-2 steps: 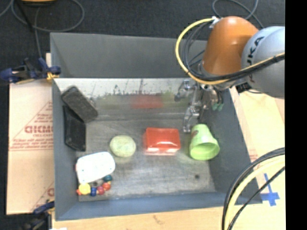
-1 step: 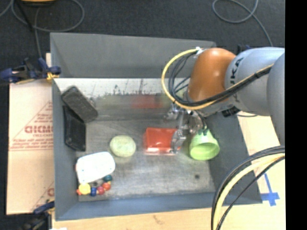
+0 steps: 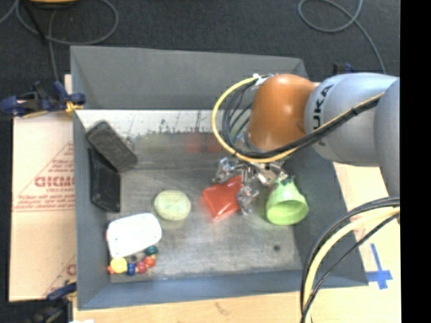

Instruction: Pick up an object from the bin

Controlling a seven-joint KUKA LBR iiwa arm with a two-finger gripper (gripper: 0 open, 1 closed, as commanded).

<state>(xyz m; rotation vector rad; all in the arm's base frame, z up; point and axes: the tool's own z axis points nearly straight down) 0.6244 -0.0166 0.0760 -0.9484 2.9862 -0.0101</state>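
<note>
Grey bin (image 3: 202,244), red block (image 3: 221,201) mid-floor under arm (image 3: 350,120), long axis diagonal

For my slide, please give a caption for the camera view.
Tool down at a red block, beside a green cup, in the grey bin.

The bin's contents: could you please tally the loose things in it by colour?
Black: 2, the block and the flat case
Green: 2, the pale disc and the cup
Red: 1, the red piece
White: 1, the white beaded toy
Total: 6
</note>
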